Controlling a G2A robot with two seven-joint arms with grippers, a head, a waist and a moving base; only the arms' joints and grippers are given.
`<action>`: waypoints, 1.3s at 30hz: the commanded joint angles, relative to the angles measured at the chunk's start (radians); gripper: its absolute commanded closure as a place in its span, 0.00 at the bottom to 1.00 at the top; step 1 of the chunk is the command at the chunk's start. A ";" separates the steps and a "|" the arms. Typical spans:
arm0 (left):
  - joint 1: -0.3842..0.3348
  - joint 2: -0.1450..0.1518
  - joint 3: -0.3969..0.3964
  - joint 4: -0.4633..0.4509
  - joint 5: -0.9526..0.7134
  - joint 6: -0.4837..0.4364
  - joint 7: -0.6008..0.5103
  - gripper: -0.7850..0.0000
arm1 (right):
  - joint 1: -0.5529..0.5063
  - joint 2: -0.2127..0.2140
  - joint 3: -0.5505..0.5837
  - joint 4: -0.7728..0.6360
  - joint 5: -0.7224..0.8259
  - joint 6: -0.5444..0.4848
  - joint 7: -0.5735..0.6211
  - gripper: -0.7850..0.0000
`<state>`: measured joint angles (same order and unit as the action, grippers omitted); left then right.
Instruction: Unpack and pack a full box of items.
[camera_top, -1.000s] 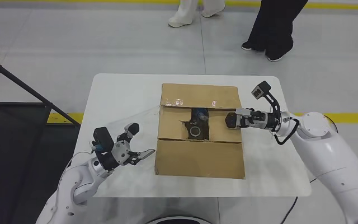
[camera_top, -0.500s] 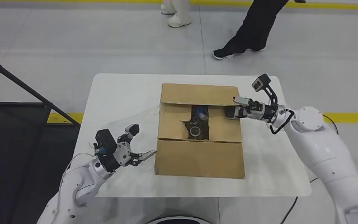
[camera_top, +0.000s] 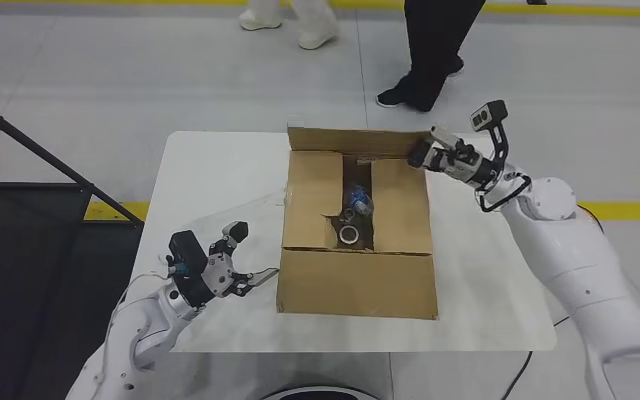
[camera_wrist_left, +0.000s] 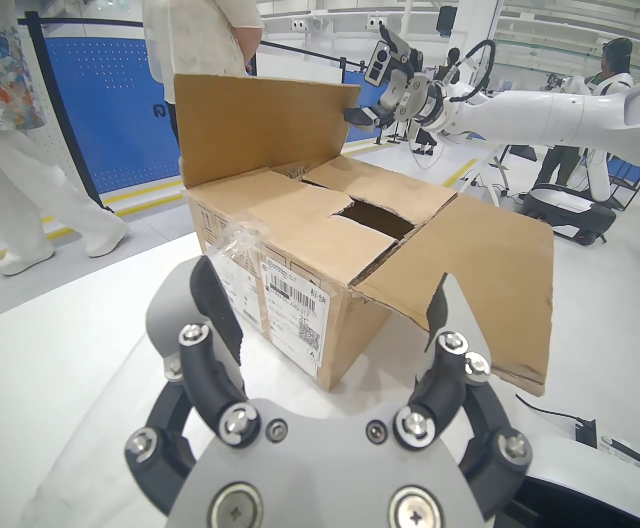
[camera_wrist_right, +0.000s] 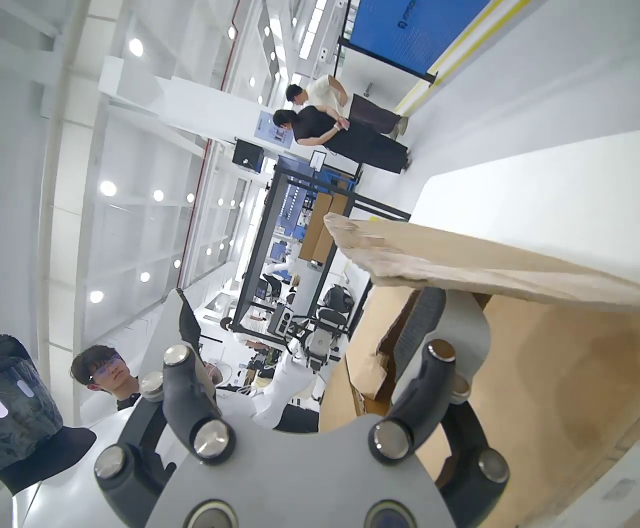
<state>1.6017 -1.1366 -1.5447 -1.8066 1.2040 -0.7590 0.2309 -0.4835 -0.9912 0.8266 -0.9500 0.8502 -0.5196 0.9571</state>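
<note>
Far flap upright (long edge crosswise)

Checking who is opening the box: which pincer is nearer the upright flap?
Right. The right pincer is at the flap's top corner. The left pincer sits open off the box's near left corner, well apart from the flap.

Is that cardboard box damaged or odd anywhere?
Yes. The box has inner flaps with ragged, torn edges around the middle gap, and crumpled clear tape peels loose at its labelled corner.
</note>
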 joint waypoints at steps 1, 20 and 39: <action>-0.001 0.000 0.003 0.002 -0.003 0.002 0.001 0.00 | 0.024 -0.019 -0.016 0.040 -0.003 -0.009 -0.024 0.00; -0.020 0.004 0.026 0.015 -0.025 0.028 -0.018 0.00 | 0.142 -0.163 -0.124 0.314 -0.179 -0.032 -0.223 0.00; -0.027 0.009 0.036 0.021 -0.028 0.029 -0.025 0.00 | 0.196 -0.261 -0.119 0.532 -0.192 -0.128 -0.180 0.00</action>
<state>1.5751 -1.1277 -1.5086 -1.7859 1.1756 -0.7297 0.2059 -0.2874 -1.2503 0.7038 -0.4213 0.6552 -0.6430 0.7685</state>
